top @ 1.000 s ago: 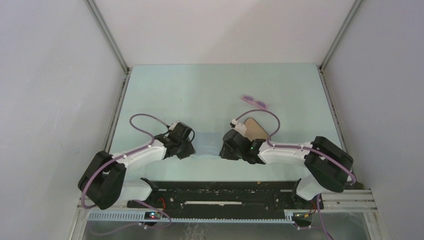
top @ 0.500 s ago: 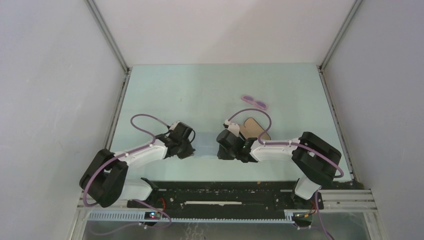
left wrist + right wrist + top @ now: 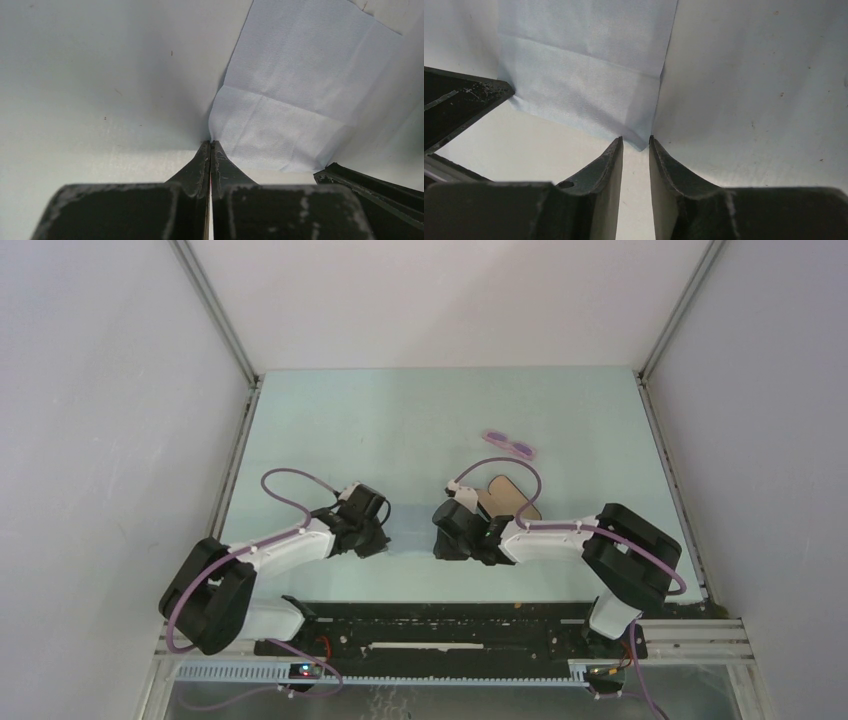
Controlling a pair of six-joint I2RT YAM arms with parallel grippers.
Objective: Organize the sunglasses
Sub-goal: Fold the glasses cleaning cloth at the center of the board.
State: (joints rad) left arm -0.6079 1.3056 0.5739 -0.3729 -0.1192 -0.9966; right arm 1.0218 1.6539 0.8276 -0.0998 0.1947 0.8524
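Sunglasses (image 3: 510, 443): lying on the bench (image 3: 330, 430), just beyond the far end of the case, untouched.
Case (image 3: 514, 496): open, tan lining up.
Cloth (image 3: 300, 100): flat on the bench, nearer the arm bases than the case and to its left.
Left gripper (image 3: 210, 145): jaws together, pinching one corner of the cloth.
Right gripper (image 3: 636, 142): jaws narrowly apart, with the other corner at their mouth, not gripped.
Doing it well: likely slide the right tips further over the corner before closing, then lift both corners evenly.
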